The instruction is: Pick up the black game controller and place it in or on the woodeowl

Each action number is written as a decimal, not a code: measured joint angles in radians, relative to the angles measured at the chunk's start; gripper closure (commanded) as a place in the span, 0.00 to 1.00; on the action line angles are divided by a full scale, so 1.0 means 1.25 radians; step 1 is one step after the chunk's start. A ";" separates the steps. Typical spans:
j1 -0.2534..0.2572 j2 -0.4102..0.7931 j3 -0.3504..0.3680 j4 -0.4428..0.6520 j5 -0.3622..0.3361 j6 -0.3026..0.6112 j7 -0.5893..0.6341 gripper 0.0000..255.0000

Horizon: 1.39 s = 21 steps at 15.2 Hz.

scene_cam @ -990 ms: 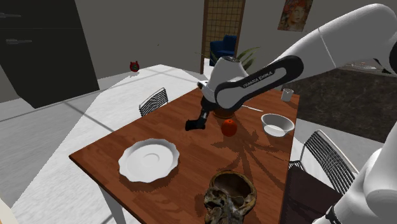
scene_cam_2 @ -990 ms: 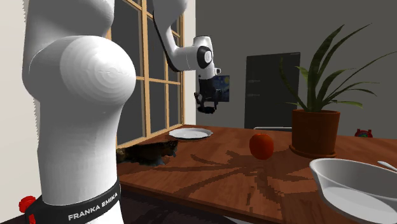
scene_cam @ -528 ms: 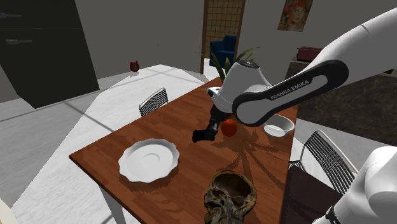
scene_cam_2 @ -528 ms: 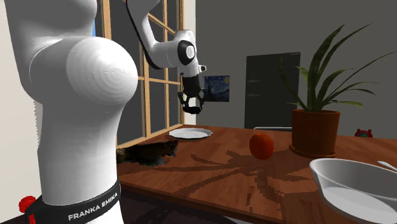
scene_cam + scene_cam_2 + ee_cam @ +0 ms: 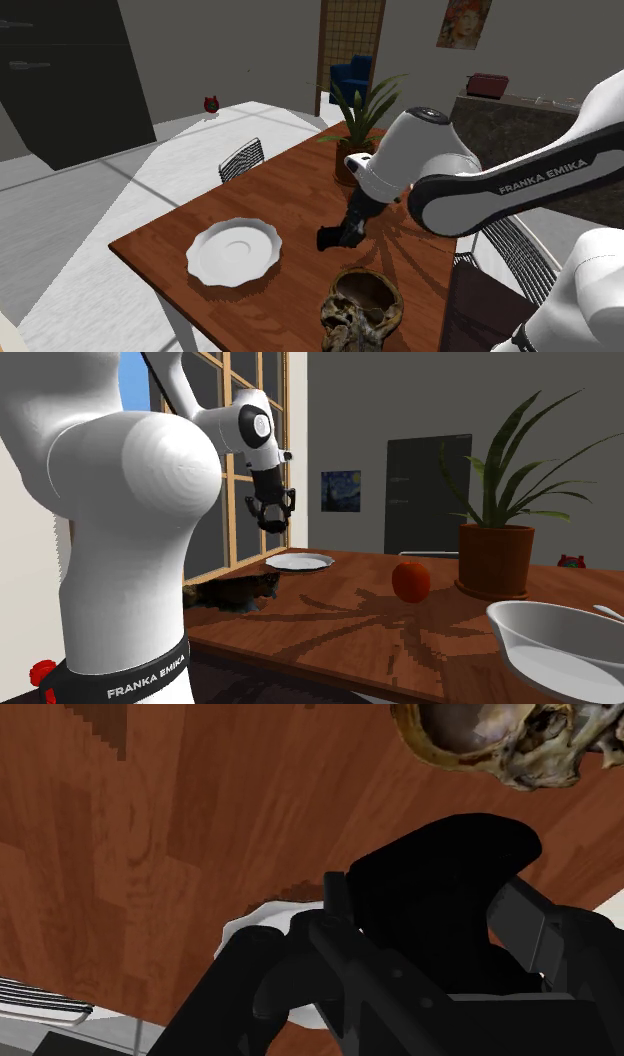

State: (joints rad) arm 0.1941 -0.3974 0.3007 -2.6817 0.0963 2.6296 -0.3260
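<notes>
My black gripper [image 5: 345, 230] is shut on the black game controller [image 5: 328, 239] and holds it in the air above the wooden table [image 5: 170, 232]. In the wrist view the controller [image 5: 450, 864] is clasped between the fingers [image 5: 528, 926]. The gnarled brown bowl [image 5: 362, 305] stands at the table's near edge, a short way from the gripper toward the stand. In the second exterior view the gripper [image 5: 268, 517] hangs with the controller [image 5: 270, 525] above and beyond the bowl [image 5: 240, 592]. The bowl's rim [image 5: 500, 739] shows ahead of the held controller.
A white plate [image 5: 234, 250] lies toward the shoulder view's left of the gripper. An orange [image 5: 411, 581], a potted plant [image 5: 495, 560] and a white bowl [image 5: 555, 647] stand farther along the table. Wire chairs [image 5: 241, 158] [image 5: 515, 250] flank it.
The arm has swung toward the stand, carrying the controller from beside the orange to a spot close to the brown bowl. It has also come lower. The grip is unchanged.
</notes>
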 measured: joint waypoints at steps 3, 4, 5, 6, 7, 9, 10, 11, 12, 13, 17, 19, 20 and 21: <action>0.037 -0.079 0.026 -0.055 0.026 -0.022 0.036 1.00; 0.056 -0.115 0.035 -0.080 0.039 -0.034 0.052 1.00; 0.072 -0.149 0.041 -0.099 0.049 -0.050 0.062 1.00; 0.088 -0.176 0.055 -0.111 0.059 -0.064 0.081 1.00; 0.104 -0.204 0.063 -0.125 0.068 -0.078 0.095 1.00; 0.144 -0.267 0.085 -0.159 0.091 -0.108 0.130 1.00; 0.160 -0.290 0.095 -0.167 0.099 -0.124 0.146 1.00; 0.173 -0.308 0.104 -0.175 0.106 -0.135 0.160 1.00; 0.178 -0.309 0.110 -0.181 0.110 -0.132 0.166 1.00; 0.183 -0.311 0.115 -0.189 0.113 -0.126 0.171 1.00; 0.183 -0.276 0.133 -0.212 0.121 -0.069 0.180 1.00; 0.182 -0.257 0.142 -0.223 0.124 -0.039 0.185 1.00; 0.182 -0.246 0.147 -0.230 0.126 -0.022 0.187 1.00; 0.181 -0.236 0.152 -0.236 0.128 -0.006 0.190 1.00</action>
State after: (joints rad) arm 0.4206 -0.6923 0.4910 -2.9765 0.2560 2.6224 -0.0890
